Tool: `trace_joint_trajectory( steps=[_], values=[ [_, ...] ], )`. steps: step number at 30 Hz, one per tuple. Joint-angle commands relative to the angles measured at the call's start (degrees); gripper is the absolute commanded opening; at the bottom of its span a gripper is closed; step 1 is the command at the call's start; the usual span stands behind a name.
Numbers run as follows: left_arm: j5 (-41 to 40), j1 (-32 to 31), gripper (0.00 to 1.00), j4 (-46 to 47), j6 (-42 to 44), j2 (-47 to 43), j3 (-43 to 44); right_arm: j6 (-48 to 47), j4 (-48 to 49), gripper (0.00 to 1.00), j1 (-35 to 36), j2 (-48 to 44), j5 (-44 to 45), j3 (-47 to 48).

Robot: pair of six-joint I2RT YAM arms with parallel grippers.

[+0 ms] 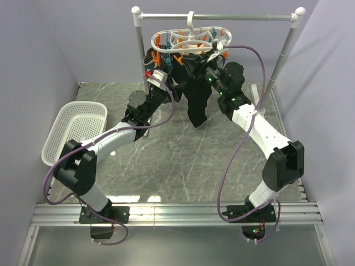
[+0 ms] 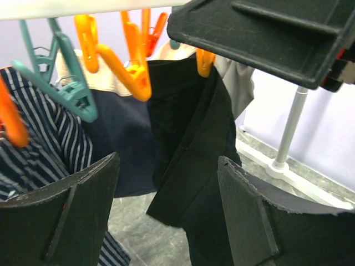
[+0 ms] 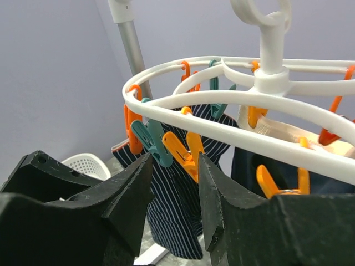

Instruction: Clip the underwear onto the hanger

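Observation:
The white hanger point(image 1: 183, 41) hangs by its hook from the rail; it also shows in the right wrist view point(image 3: 222, 100). The black underwear point(image 1: 197, 105) hangs limp below it. In the left wrist view an orange peg point(image 2: 204, 61) sits at the top edge of the underwear point(image 2: 188, 138). My left gripper point(image 1: 166, 69) is open, its jaws point(image 2: 167, 160) either side of the hanging black cloth without touching it. My right gripper point(image 1: 195, 64) is open just under the hanger's rim, with an orange peg point(image 3: 186, 152) just beyond its fingertips point(image 3: 175, 158). Its black body point(image 2: 260, 33) is above the underwear.
A silver rail stand point(image 1: 216, 16) with white ball ends carries the hanger; its pole point(image 2: 291, 127) stands at the right. A dark striped garment point(image 3: 177, 205) and a navy piece point(image 2: 119, 138) hang from other pegs. A white basket point(image 1: 77, 130) lies at the left.

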Motion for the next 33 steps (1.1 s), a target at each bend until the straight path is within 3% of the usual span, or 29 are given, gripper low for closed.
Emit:
trace_joint_trajectory(
  steps=[1,14,33],
  values=[
    [-1.24,0.56,0.77,2.49,-0.32,-1.72,0.60,-0.54,4.78,0.46,1.15,0.83,4.33,-0.15],
    [-1.24,0.91,0.79,3.46,0.74,-2.16,-0.46,0.33,5.31,0.45,2.29,5.31,9.34,3.27],
    [0.87,0.91,0.80,4.43,-0.40,-0.49,0.16,0.77,8.12,0.44,2.29,4.61,10.92,3.01]
  ],
)
